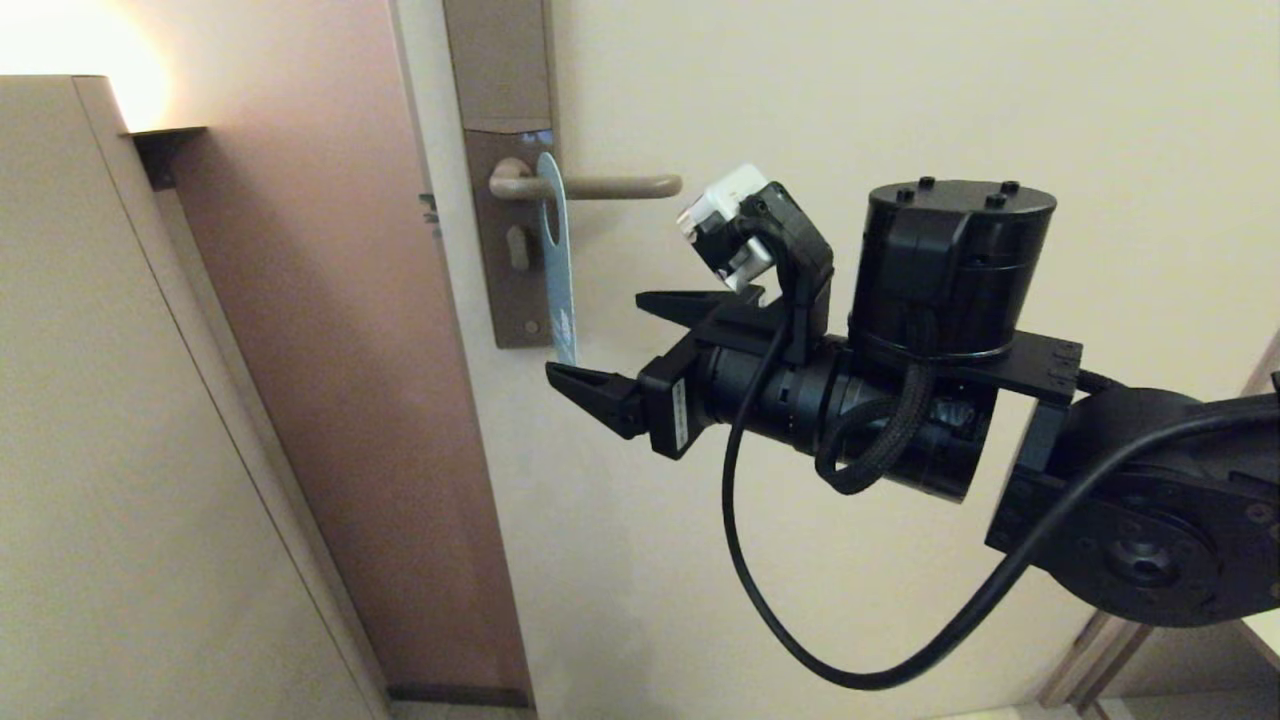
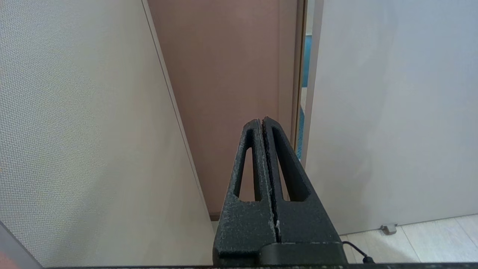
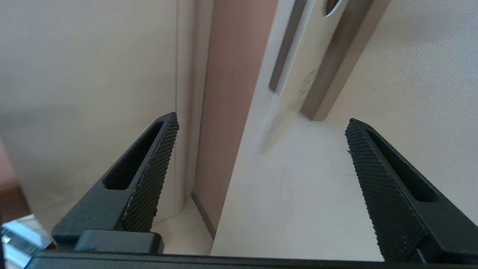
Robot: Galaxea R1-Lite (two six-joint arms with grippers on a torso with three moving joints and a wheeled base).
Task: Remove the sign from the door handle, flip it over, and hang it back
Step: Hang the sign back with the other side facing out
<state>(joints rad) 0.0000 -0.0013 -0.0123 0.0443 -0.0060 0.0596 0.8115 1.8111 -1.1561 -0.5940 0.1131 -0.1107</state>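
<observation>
The sign point(image 1: 556, 262) hangs on the door handle point(image 1: 600, 186) again. The right tool point(image 1: 622, 343) gapes wide just beside its lower end, holding nothing. Only backing away remains.

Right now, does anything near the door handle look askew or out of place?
Nothing looks damaged. The sign hangs on the door handle near the backplate, turned edge-on, away from the door. The right gripper backs away from its lower end, jaws open, holding nothing.

Hotel room entry: door point(image 1: 800, 100), hanging sign point(image 1: 557, 260), lock backplate point(image 1: 505, 100).
</observation>
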